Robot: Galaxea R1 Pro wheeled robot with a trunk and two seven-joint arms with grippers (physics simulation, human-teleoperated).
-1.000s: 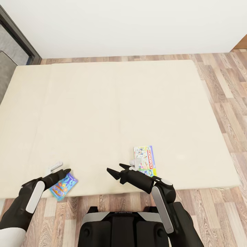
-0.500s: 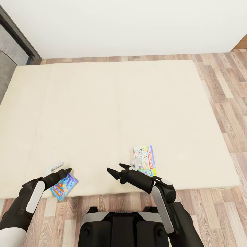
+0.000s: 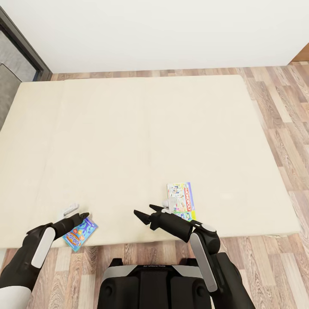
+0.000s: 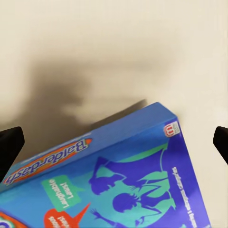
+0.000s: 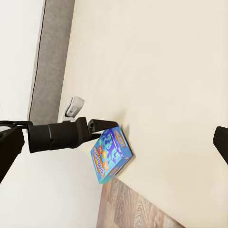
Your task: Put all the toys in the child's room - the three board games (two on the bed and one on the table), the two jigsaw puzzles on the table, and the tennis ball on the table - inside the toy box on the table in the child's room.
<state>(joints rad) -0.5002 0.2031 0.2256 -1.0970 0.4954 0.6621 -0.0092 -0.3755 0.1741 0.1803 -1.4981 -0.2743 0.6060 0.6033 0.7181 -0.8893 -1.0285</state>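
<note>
Two board games lie on the beige bed [image 3: 141, 141] near its front edge. Nearest, at seven o'clock in the head view, the blue Balderdash box [image 3: 80, 232] sits askew at the mattress edge, one corner reaching to the edge above the wood floor [image 3: 283, 128]. The left gripper [image 3: 74, 214] hangs over it with its fingers [image 3: 79, 216] spread apart, holding nothing; from the left wrist camera the box [image 4: 118, 180] lies between the two dark fingertips [image 4: 10, 142]. The right gripper [image 3: 148, 213], at six o'clock, is also released and empty, pointing toward ten o'clock. Just beside it at five o'clock lies the white Monopoly box [image 3: 182, 201], flat on the mattress. Farther, at twelve o'clock, a white wall [image 3: 163, 30] rises beyond the bed.
</note>
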